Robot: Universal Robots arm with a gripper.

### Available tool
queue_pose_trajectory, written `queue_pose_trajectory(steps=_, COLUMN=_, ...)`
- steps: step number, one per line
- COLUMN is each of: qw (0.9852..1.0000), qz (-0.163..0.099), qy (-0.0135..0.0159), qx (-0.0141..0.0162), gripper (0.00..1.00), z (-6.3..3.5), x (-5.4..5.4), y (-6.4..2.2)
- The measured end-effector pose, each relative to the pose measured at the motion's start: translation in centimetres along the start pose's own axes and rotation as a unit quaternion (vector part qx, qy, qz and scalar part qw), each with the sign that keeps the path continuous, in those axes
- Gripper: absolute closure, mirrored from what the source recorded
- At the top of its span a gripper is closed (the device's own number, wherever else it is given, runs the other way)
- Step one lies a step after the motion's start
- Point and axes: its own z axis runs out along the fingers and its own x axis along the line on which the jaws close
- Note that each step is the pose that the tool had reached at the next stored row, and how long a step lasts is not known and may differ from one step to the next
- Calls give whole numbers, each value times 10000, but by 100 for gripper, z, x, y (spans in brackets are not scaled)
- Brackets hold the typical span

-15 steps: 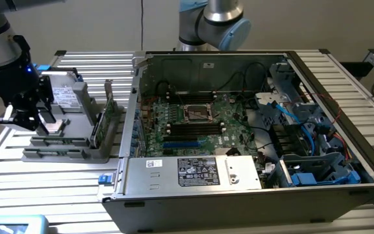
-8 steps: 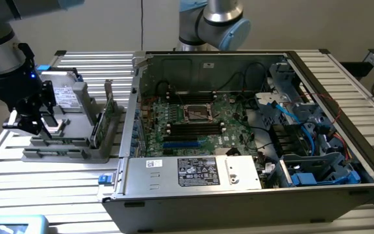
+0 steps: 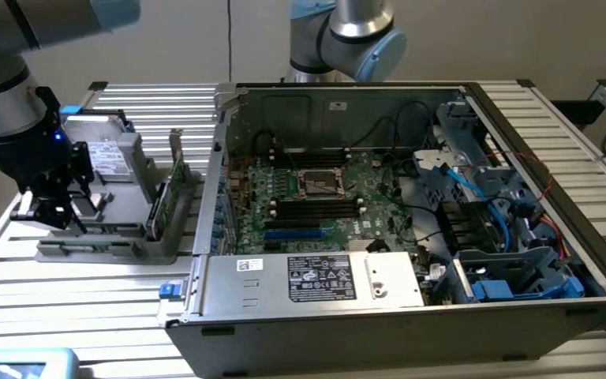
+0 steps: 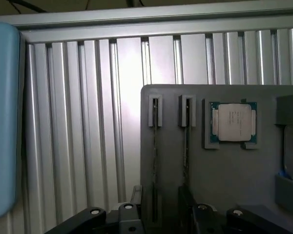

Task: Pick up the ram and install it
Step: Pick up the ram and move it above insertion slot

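The black tool (image 4: 160, 195) is hovering partly open, gripping nothing; beneath it the long thin ram (image 4: 155, 156) is showing edge-on.

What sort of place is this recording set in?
Probably a robotics lab bench set up for computer assembly: a slatted aluminium table carries an open computer case with its motherboard exposed, and a grey parts holder with a processor chip beside it.
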Motion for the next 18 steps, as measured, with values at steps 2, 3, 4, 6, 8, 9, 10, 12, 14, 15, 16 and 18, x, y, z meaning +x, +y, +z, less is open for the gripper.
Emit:
queue_pose_trajectory(steps=2, qw=10000, qz=0, qy=0, qx=0, gripper=58, z=37, x=0, y=0)
queue_pose_trajectory(steps=3, qw=10000, qz=0, qy=0, qx=0, gripper=58, z=56, x=0, y=0)
queue_pose_trajectory(steps=4, qw=10000, qz=0, qy=0, qx=0, gripper=58, z=73, x=0, y=0)
queue_pose_trajectory(steps=6, qw=10000, qz=0, qy=0, qx=0, gripper=58, z=110, x=0, y=-1)
queue_pose_trajectory(steps=8, qw=10000, qz=0, qy=0, qx=0, gripper=58, z=147, x=1, y=-6)
queue_pose_trajectory(steps=9, qw=10000, qz=0, qy=0, qx=0, gripper=58, z=165, x=1, y=-10)
queue_pose_trajectory(steps=10, qw=10000, qz=0, qy=0, qx=0, gripper=58, z=183, x=1, y=-14)
queue_pose_trajectory(steps=12, qw=10000, qz=0, qy=0, qx=0, gripper=58, z=218, x=2, y=-17)
queue_pose_trajectory(steps=14, qw=10000, qz=0, qy=0, qx=0, gripper=58, z=256, x=3, y=-18)
queue_pose_trajectory(steps=15, qw=10000, qz=0, qy=0, qx=0, gripper=58, z=274, x=4, y=-18)
queue_pose_trajectory(steps=16, qw=10000, qz=0, qy=0, qx=0, gripper=58, z=292, x=5, y=-18)
queue_pose_trajectory(steps=18, qw=10000, qz=0, qy=0, qx=0, gripper=58, z=326, x=8, y=-19)
